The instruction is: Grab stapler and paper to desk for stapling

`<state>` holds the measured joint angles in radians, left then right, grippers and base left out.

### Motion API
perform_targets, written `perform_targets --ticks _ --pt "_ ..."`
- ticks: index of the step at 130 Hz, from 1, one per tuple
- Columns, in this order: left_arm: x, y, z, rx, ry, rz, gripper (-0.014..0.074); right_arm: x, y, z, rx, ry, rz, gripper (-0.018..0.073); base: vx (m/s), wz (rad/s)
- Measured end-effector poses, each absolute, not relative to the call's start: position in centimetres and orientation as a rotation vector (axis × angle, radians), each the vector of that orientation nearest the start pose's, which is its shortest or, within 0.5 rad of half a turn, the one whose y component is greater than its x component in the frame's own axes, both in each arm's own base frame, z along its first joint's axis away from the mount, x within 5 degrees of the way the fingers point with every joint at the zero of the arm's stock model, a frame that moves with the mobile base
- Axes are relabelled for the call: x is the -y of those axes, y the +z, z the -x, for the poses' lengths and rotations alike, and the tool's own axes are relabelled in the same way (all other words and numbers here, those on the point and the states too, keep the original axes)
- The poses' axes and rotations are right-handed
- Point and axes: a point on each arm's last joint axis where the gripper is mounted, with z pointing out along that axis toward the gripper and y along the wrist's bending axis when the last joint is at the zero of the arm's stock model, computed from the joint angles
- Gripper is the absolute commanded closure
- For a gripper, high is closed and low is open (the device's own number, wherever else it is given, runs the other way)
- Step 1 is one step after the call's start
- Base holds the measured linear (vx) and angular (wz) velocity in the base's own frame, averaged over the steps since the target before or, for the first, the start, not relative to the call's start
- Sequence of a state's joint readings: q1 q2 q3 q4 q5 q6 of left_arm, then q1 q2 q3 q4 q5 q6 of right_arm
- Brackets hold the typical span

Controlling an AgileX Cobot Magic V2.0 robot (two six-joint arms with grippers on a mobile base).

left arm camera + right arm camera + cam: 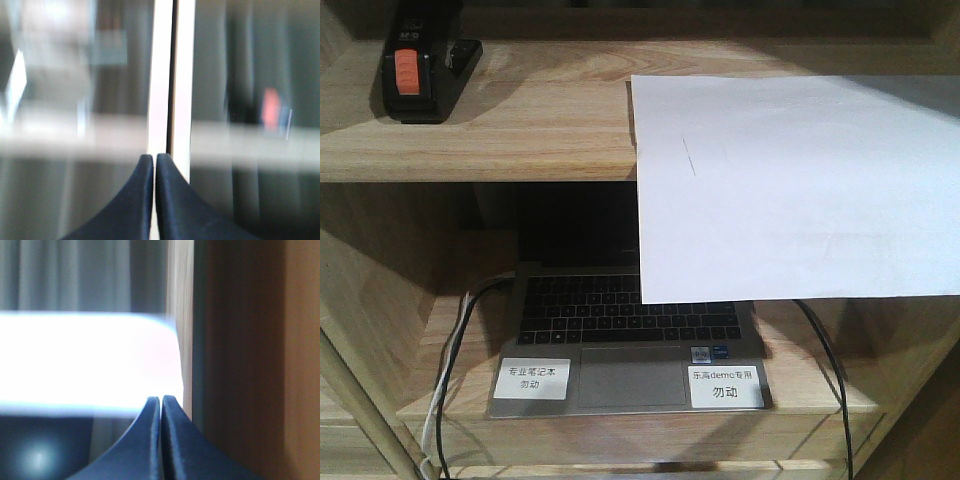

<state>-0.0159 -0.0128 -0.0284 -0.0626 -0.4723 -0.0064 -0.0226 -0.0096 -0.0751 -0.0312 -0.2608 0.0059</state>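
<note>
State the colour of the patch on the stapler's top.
Orange-red, on the black stapler; front view shows it best.

The left gripper (153,159) is pressing its two dark fingers together, tips meeting along a hairline seam and pointing up the wrist view. The right gripper (161,400) is sitting the same way, its jaws fully closed.

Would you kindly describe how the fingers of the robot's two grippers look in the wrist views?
Both the left gripper and right gripper show two dark navy, smooth matte fingers, broad at the base and curving to narrow pointed tips. No cables or markings are visible.
</note>
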Motion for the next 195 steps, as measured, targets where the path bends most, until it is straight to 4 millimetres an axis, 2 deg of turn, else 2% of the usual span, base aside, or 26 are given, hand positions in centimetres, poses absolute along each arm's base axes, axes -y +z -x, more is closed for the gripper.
perform_targets --ticks 8,20,37,40,54,68,86,103,121,131,149,159,160,163,164,172,178,195 --pt "-0.2 28.1 -3.2 -0.914 -0.059 0.048 0.0603 0.0 28.5 -3.5 -1.072 -0.038 0.008 0.0565 0.0 0.0" --pt "-0.2 31.8 -1.6 -0.831 -0.064 0.044 0.0603 0.0 32.0 -2.1 -0.991 -0.04 0.007 0.0565 0.0 0.0" --pt "-0.1 36.1 0.8 -0.82 -0.05 0.026 0.0603 0.0 37.0 -0.6 -0.898 -0.041 0.007 0.0565 0.0 0.0" --pt "-0.1 36.6 1.2 -0.82 -0.039 0.019 0.0603 -0.1 38.4 0.0 -0.864 -0.042 0.007 0.0565 0.0 0.0" --pt "-0.1 39.7 2.6 -0.83 0.008 -0.01 0.0603 -0.1 42.5 0.4 -0.826 -0.041 0.006 0.0565 0.0 0.0" --pt "0.0 42.8 2.2 -0.889 0.016 -0.021 0.0602 0.0 46.5 0.2 -0.855 -0.024 -0.005 0.0565 0.0 0.0" --pt "0.1 45.9 0.6 -1.018 0.011 -0.033 0.0594 0.1 49.5 -1.2 -0.991 0.011 -0.032 0.0561 0.0 0.0" --pt "0.2 47.3 -1.2 -1.131 0.01 -0.044 0.0559 0.1 49.9 -3.4 -1.157 0.016 -0.047 0.0543 0.0 0.0" --pt "0.2 46.8 -3.3 -1.254 0.007 -0.051 0.0471 0.2 48.7 -5.6 -1.344 0.038 -0.065 0.0473 0.0 0.0" --pt "0.3 46.4 -4.1 -1.313 0.006 -0.056 0.0387 0.1 47.9 -6.5 -1.433 0.052 -0.07 0.04 0.0 0.0" --pt "0.3 45.9 -4.3 -1.366 0.004 -0.06 0.0202 0.0 47.1 -7.4 -1.534 0.048 -0.045 0.016 0.0 0.0" --pt "0.3 45.8 -4.4 -1.381 0.001 -0.059 0.008 -0.1 46.9 -7.5 -1.552 0.049 -0.036 0.0017 0.0 0.0" --pt "0.3 45.8 -4.4 -1.383 -0.002 -0.057 0.0049 -0.1 46.9 -7.5 -1.554 0.047 -0.032 -0.002 0.0 0.0" --pt "0.3 45.8 -4.4 -1.384 -0.007 -0.053 0.0029 -0.1 46.9 -7.5 -1.557 0.049 -0.032 -0.0045 0.0 0.0" --pt "0.3 45.8 -4.4 -1.385 -0.011 -0.049 0.0008 -0.1 46.9 -7.5 -1.557 0.051 -0.032 -0.0081 0.0 0.0" --pt "0.3 45.7 -4.4 -1.387 -0.04 -0.026 -0.0079 -0.2 46.8 -7.5 -1.561 0.057 -0.033 -0.0172 0.0 0.0" --pt "0.3 45.7 -4.4 -1.39 -0.063 -0.007 -0.014 -0.2 46.8 -7.5 -1.562 0.058 -0.034 -0.0169 0.0 0.0" --pt "0.3 45.7 -4.4 -1.39 -0.093 0.019 -0.0131 -0.2 46.8 -7.5 -1.562 0.059 -0.034 -0.0159 0.0 0.0"
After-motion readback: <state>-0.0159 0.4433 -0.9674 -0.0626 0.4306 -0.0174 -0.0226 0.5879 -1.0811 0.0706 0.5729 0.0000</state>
